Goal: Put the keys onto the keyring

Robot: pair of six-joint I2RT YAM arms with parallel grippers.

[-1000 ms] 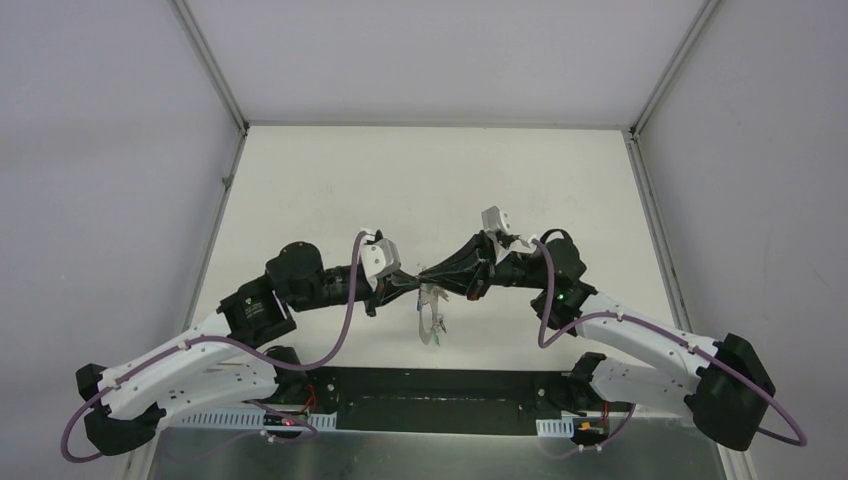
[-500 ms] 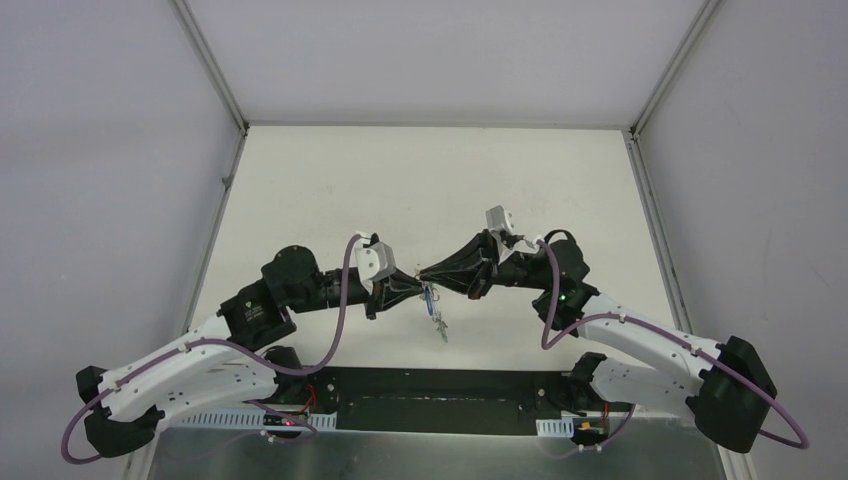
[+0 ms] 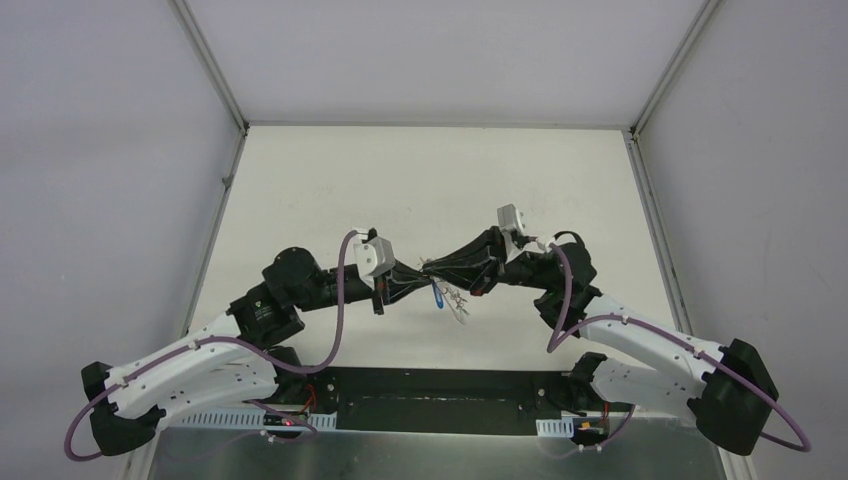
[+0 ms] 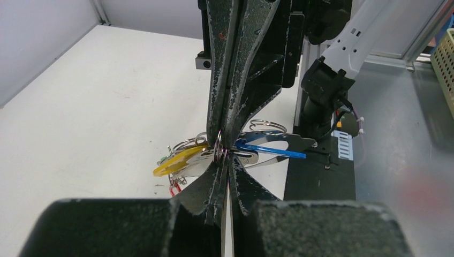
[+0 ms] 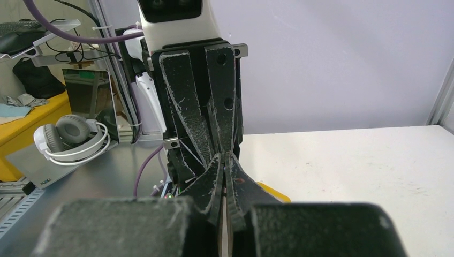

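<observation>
Top external: what do you see?
— Left gripper (image 3: 416, 279) and right gripper (image 3: 432, 271) meet tip to tip above the counter (image 3: 330, 190); keys (image 3: 452, 300) dangle just below. Grip unclear here.
Left wrist?
— Both jaws all but closed, pinching the thin keyring (image 4: 218, 145) from opposite sides; yellow tag (image 4: 179, 160) and blue tag (image 4: 267, 150) hang off it.
Right wrist?
— Closed tips touching; keys mostly hidden, only the yellow tag's edge shows.
</observation>
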